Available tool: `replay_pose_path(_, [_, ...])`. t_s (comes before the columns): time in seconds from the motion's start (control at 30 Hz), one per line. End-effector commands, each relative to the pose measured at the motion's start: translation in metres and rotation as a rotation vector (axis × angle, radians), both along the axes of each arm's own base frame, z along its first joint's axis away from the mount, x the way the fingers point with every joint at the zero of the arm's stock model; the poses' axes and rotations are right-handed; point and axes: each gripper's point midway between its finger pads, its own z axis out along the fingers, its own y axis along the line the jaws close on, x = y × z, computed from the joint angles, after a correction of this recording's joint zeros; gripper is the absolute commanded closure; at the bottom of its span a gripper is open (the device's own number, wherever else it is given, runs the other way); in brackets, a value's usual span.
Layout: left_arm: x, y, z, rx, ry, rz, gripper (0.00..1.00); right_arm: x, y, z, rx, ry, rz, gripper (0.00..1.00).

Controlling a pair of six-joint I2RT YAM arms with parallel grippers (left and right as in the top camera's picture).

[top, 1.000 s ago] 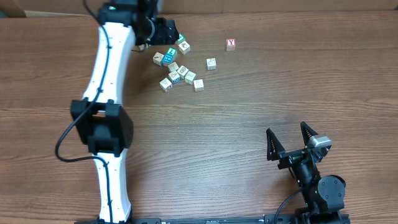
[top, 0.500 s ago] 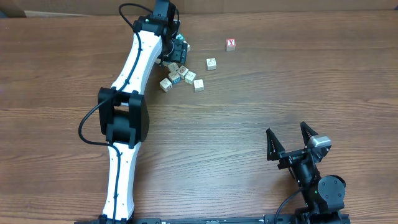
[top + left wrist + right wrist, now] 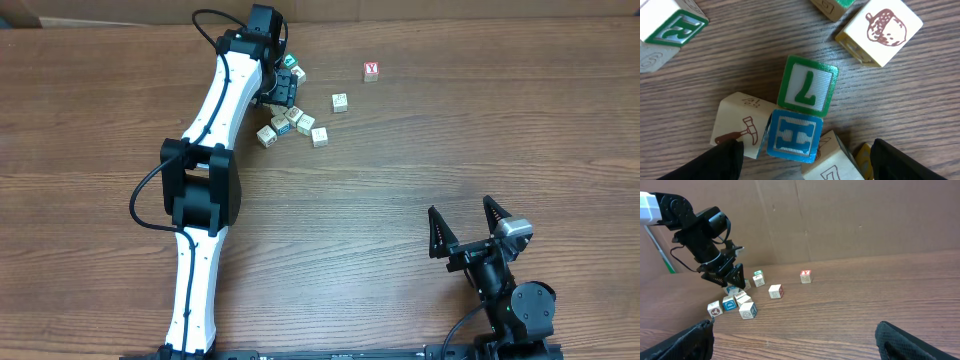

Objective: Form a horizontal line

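No horizontal line shows: the pale wooden cubes (image 3: 294, 116) lie in a loose cluster at the table's far middle. My left gripper (image 3: 288, 88) hovers open over the cluster's upper part. In the left wrist view its dark fingers (image 3: 715, 162) flank a blue H cube (image 3: 795, 136). A green 7 cube (image 3: 807, 87) touches that cube, with a hammer cube (image 3: 740, 130) to the left and an acorn cube (image 3: 885, 30) at upper right. My right gripper (image 3: 460, 208) rests open and empty near the front right, far from the cubes (image 3: 747, 310).
A cube with a red Y (image 3: 371, 71) stands alone at the back right, and a single pale cube (image 3: 340, 102) lies between it and the cluster. The left arm's white links (image 3: 205, 130) stretch across the table's left half. A cardboard wall (image 3: 850, 220) backs the table.
The left arm has swung right and its gripper now sits over the cluster, covering the cubes on its left side. In the last half second it barely moved. The right arm stayed still.
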Motion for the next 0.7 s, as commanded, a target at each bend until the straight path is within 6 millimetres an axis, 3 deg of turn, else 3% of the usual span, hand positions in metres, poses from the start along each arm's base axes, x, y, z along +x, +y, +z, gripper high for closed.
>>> replay_pose_path(0.0, [0.008,0.002,0.007,0.006,-0.027,0.003,0.23,0.001,-0.002,-0.003,0.002,0.002,-0.011,0.00])
replay_pose_path(0.13, [0.014,0.001,0.026,-0.026,-0.060,0.071,0.36,0.001,-0.002,-0.003,0.002,0.002,-0.011,0.00])
replay_pose_path(0.3, [0.018,-0.017,0.043,-0.137,-0.075,0.100,0.83,0.001,-0.002,-0.003,0.002,0.002,-0.011,0.00])
replay_pose_path(0.37, [0.015,-0.022,0.039,-0.159,-0.057,0.117,0.94,0.001,-0.002,-0.003,0.002,0.002,-0.011,0.00])
replay_pose_path(0.67, [-0.007,-0.034,-0.019,-0.081,0.047,0.080,0.95,0.001,-0.002,-0.003,0.002,0.002,-0.011,0.00])
